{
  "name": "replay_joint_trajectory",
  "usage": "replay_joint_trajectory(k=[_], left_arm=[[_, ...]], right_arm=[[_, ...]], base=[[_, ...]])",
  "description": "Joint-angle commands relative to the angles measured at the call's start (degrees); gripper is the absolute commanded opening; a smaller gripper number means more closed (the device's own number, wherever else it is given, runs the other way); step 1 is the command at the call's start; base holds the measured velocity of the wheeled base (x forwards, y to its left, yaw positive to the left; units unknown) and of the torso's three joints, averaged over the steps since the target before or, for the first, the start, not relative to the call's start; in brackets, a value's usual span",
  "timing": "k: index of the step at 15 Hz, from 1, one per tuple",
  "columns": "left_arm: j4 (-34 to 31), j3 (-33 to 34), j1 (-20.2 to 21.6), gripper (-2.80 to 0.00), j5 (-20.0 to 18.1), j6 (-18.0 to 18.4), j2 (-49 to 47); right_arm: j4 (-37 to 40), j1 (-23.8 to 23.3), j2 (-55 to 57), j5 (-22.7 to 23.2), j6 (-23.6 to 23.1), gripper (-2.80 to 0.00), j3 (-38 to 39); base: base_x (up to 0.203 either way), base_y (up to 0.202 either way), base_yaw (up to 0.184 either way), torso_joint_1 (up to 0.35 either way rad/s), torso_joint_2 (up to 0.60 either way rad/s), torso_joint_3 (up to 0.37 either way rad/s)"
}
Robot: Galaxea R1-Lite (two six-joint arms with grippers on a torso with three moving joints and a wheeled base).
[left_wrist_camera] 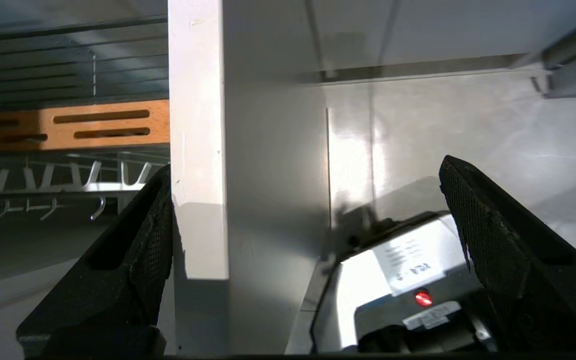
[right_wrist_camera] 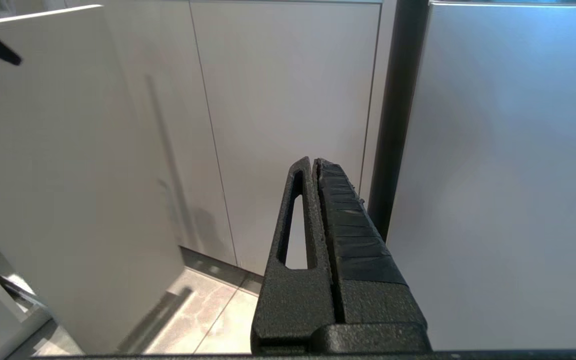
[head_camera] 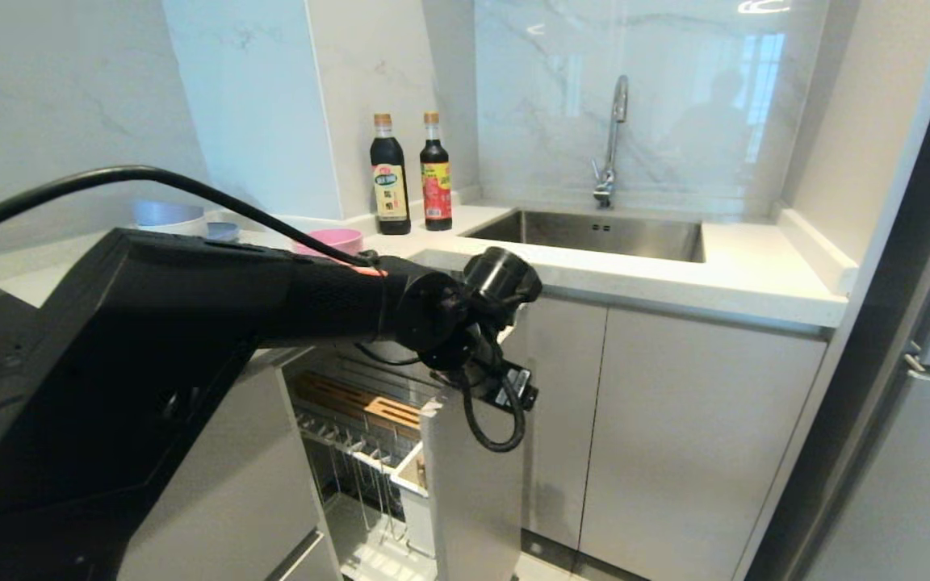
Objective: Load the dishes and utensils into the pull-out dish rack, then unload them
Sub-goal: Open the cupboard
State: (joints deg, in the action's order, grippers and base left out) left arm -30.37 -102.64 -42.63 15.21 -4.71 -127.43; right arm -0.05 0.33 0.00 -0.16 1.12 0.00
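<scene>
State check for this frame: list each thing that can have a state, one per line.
pull-out dish rack: pulled out, no dishes visible in it.
drawer front: standing out from the cabinets, its top edge between the left gripper's fingers.
left gripper: open, straddling the panel edge.
right gripper: shut, holding nothing, parked before the cabinet doors.
pink bowl: upright on the counter, not loaded.
faucet: no water seen running.
two sauce bottles: upright, capped.

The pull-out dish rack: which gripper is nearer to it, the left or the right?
Left. The left gripper is at the top edge of the pull-out dish rack, jaws open astride its white front panel. The right gripper, shut, hangs away by the closed cabinet doors.
</scene>
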Motion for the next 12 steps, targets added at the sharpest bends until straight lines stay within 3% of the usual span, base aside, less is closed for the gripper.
replay_joint_trajectory(k=[1,12], left_arm=[[-0.1,-0.3,-2.0,0.0,0.1,-0.6,0.2],[0.7,-1.1,-8.6,0.0,0.0,-4.1,1.6]], right_arm=[[0.0,0.0,0.0,0.0,0.0,-2.8,0.1],[0.0,0.0,0.0,0.0,0.0,-2.8,0.1]], base=[[0.0,0.0,0.0,0.0,0.0,0.0],[0.0,0.0,0.0,0.0,0.0,0.0]])
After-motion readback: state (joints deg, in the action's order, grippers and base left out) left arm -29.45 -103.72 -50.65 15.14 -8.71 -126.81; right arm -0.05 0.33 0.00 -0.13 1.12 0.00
